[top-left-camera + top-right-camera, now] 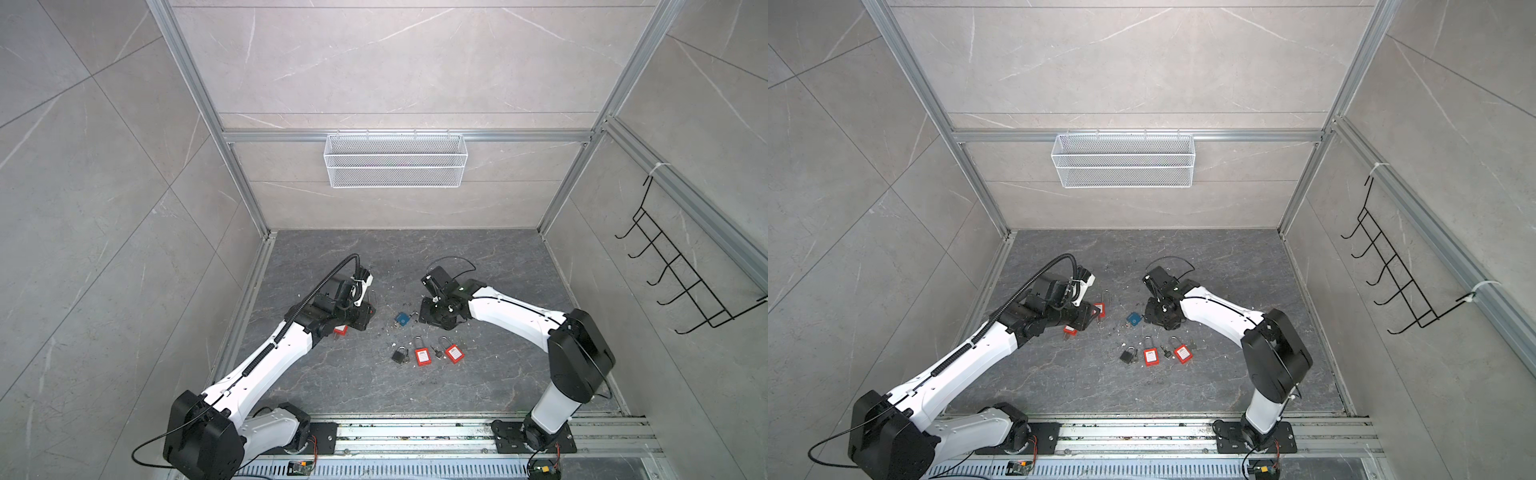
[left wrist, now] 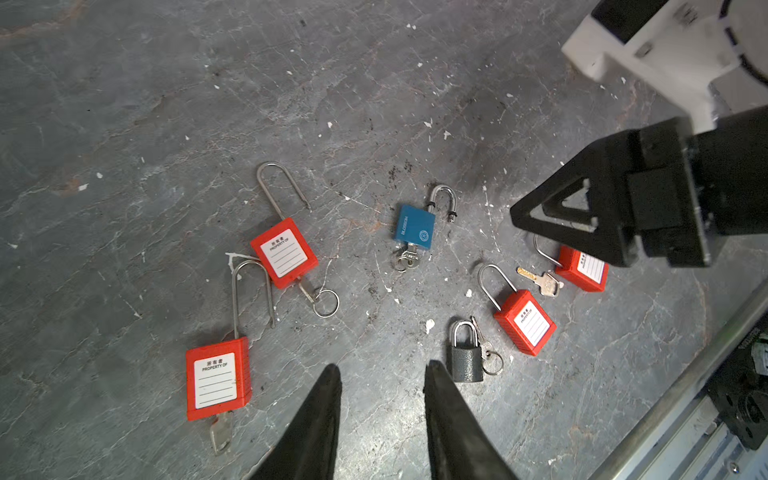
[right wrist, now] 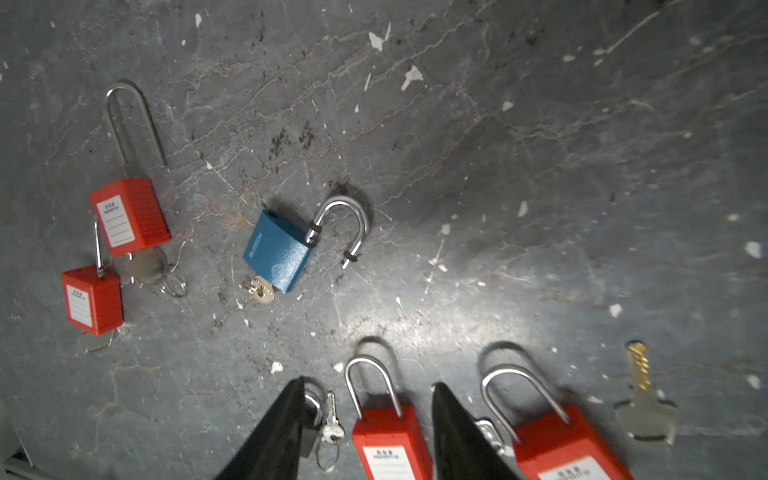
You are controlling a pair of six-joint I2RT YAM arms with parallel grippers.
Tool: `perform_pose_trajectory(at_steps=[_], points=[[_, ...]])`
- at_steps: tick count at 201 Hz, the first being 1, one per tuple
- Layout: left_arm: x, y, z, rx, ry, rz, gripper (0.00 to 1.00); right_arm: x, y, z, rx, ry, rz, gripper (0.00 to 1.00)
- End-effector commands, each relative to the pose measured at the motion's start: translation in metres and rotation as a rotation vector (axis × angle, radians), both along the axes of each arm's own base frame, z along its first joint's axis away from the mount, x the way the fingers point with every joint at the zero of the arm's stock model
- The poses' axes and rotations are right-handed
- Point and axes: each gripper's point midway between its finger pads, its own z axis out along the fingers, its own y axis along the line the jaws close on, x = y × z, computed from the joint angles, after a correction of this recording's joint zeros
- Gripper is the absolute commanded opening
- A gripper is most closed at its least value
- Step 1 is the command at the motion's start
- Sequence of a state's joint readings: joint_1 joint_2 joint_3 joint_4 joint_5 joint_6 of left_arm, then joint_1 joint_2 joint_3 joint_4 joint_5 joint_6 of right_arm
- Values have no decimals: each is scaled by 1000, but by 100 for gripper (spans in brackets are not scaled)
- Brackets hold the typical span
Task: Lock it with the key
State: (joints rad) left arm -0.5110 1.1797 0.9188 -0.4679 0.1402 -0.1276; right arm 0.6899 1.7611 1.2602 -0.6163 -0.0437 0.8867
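Note:
A blue padlock (image 1: 403, 319) (image 1: 1134, 319) (image 2: 414, 228) (image 3: 278, 255) lies flat on the dark floor between the two arms. Its shackle is swung open, and a key (image 2: 405, 259) (image 3: 259, 288) sits in its underside. My left gripper (image 2: 382, 368) (image 1: 361, 319) hovers to its left, open, with only bare floor between the fingers. My right gripper (image 3: 368, 384) (image 1: 428, 311) hangs close to the padlock's right, open and holding nothing. A red padlock (image 3: 388, 440) on the floor shows through the gap between its fingers.
Red padlocks lie around: two long-shackled ones (image 2: 284, 253) (image 2: 218, 378) on the left, two (image 2: 525, 328) (image 2: 582, 268) nearer the front. A black padlock (image 2: 467, 361) with keys and a loose key (image 3: 642, 399) lie there too. A wire basket (image 1: 395, 160) hangs on the back wall, a hook rack (image 1: 685, 270) on the right wall.

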Motion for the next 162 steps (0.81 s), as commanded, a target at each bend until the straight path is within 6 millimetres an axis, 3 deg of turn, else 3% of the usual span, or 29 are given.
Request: perform_pose_trajectory(at_steps=[1, 50, 101, 162], points=[[2, 4, 9, -39, -19, 32, 38, 11, 21, -3, 30, 19, -81, 54], [-6, 9, -3, -37, 5, 34, 40, 22, 37, -25, 21, 57, -150, 55], [-11, 12, -10, -24, 12, 31, 40, 26, 55, -36, 16, 81, -143, 58], [-16, 15, -16, -7, 13, 22, 41, 27, 61, -49, -25, 112, -123, 59]])
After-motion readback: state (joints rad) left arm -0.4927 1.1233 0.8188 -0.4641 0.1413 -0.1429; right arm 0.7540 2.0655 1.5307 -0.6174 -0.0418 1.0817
